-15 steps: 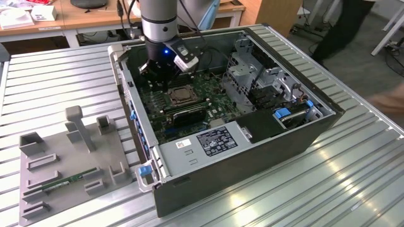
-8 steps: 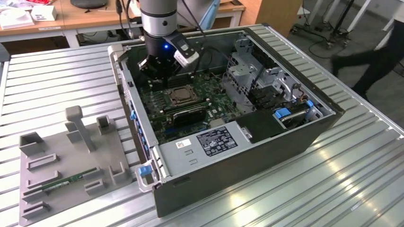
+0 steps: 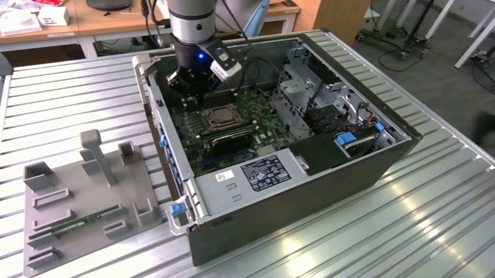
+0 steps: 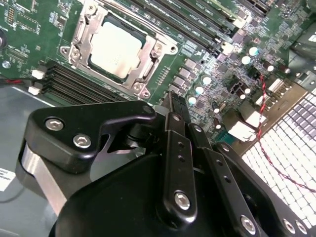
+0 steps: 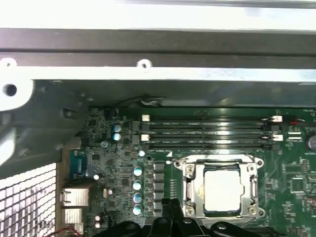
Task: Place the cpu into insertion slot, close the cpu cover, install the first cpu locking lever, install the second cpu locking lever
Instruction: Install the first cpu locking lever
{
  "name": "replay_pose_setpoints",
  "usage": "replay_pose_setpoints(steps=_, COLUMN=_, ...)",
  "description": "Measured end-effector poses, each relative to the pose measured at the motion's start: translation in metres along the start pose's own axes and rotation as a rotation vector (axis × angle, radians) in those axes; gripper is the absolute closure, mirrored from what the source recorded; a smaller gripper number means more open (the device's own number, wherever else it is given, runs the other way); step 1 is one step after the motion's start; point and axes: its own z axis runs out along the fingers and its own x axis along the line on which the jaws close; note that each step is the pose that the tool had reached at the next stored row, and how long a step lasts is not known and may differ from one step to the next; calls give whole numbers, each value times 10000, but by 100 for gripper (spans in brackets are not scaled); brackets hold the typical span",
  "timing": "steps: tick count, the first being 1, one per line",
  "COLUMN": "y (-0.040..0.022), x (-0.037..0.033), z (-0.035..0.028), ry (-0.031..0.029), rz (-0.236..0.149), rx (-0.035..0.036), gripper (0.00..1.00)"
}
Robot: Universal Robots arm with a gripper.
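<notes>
Gripper [image 3: 189, 92] down inside the open computer case [image 3: 309, 191], cpu seated in its socket.
The case lies on its side on a slatted metal table [image 3: 69, 98], with the green motherboard [image 3: 259, 101] exposed. The gripper hangs over the board just beside the socket, toward the exterior view's left, fingers [image 4: 174, 106] pressed together and holding nothing. The cpu cover [image 5: 189, 183] lies flat, framing the cpu [image 5: 222, 190]. In both wrist views the silvery top shows through the cover's square opening, next to the memory slots [image 5: 207, 132].

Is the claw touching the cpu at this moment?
Apart. In the second wrist view, bare green board lies between the claw and the cpu.
</notes>
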Motion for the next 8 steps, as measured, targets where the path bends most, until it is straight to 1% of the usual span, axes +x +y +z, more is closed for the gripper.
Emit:
replay_pose_setpoints(steps=6, y=-1, x=66, z=1, ry=0, rz=0, rx=-7, gripper=89)
replay_pose_setpoints(steps=7, y=-1, x=76, z=0, ry=1, rz=2, rx=-30, gripper=89)
replay_pose_setpoints(steps=8, y=-1, x=85, z=0, ry=2, rz=5, rx=-80, gripper=89)
